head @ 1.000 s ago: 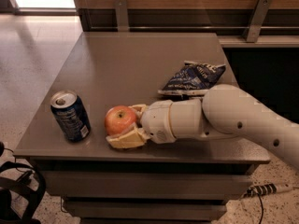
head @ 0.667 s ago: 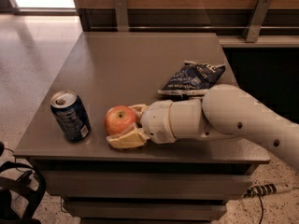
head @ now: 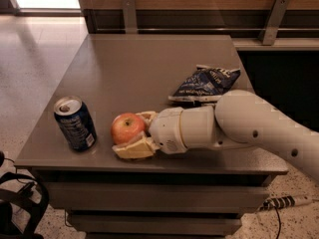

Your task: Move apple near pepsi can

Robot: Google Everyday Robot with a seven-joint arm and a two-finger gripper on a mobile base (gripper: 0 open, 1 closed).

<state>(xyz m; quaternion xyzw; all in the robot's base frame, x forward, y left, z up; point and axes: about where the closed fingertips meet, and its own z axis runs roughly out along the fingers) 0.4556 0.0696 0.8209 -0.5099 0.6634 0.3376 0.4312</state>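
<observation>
A white robot arm [head: 259, 128] reaches in from the right across a grey table [head: 149, 68]. At lower centre its gripper [head: 138, 132] opens around a red apple [head: 125, 127]. A blue can [head: 75, 123] stands upright just left of the apple, not touching it. A dark snack bag [head: 207, 83] lies right of centre.

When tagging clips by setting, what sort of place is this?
Likely an office break area: grey table, speckled floor, snack bag. The gripper is letting go of the apple up front beside the pepsi can.
</observation>
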